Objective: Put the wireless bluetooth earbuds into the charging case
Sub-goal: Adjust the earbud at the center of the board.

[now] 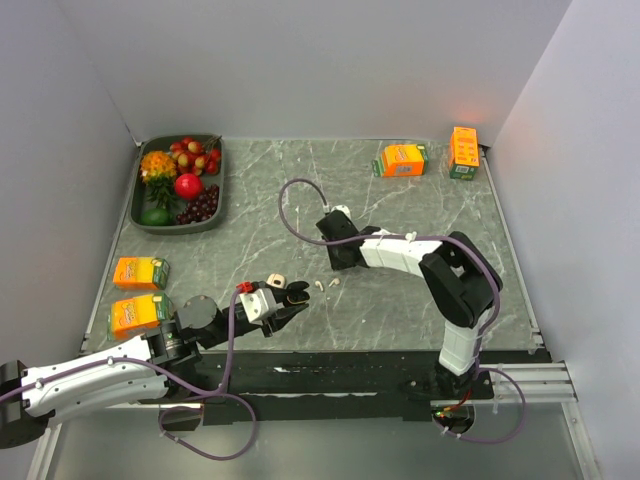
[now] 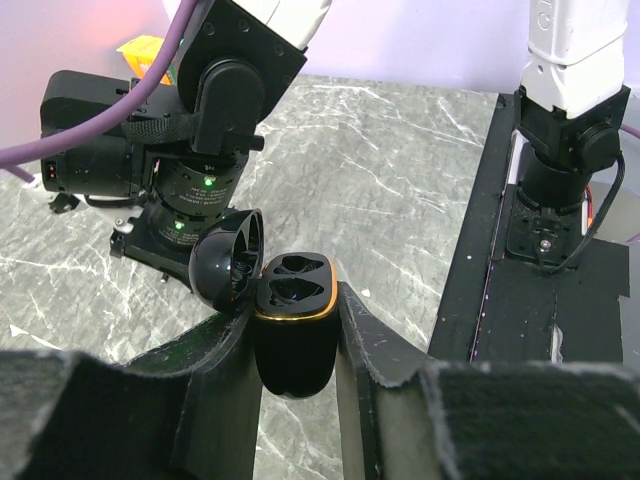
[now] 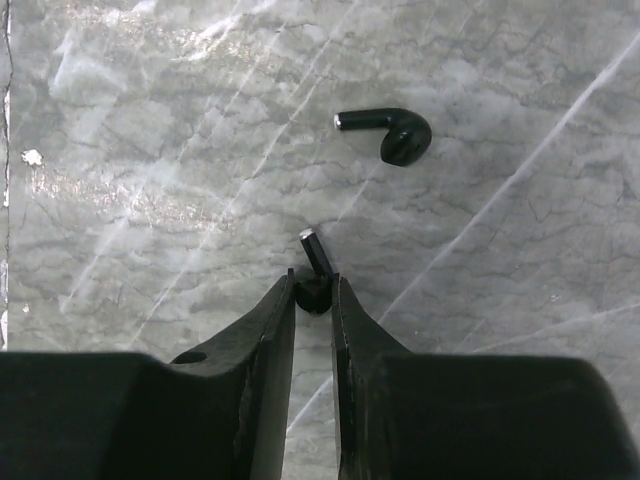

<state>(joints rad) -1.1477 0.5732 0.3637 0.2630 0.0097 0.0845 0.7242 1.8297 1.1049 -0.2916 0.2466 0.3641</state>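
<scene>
From above, the left gripper (image 1: 289,296) holds the black charging case (image 1: 297,292) high over the table (image 1: 420,210), near the middle. The right gripper (image 1: 340,262) points down at the table a little farther back and to the right. So the case lies to the near left of that gripper. The white earbuds (image 1: 327,283) lie on the table between the two, just right of the case.

In the left wrist view, the fingers (image 2: 362,345) are clamped narrowly on the case body. Its lid (image 2: 222,262) is hinged open to the left, and both wells face up and look empty.

In the right wrist view, the jaws stand narrow, pinching the head of a black earbud (image 3: 319,258) at the fingertips. Its stem runs straight out beyond the tips, roughly in line with the fingers. A second black earbud (image 3: 395,135) lies free on the table, farther out and to the right, with its stem pointing left.

Judging from this, the right arm carries the bud, and the stem must be turned down toward a well.
</scene>
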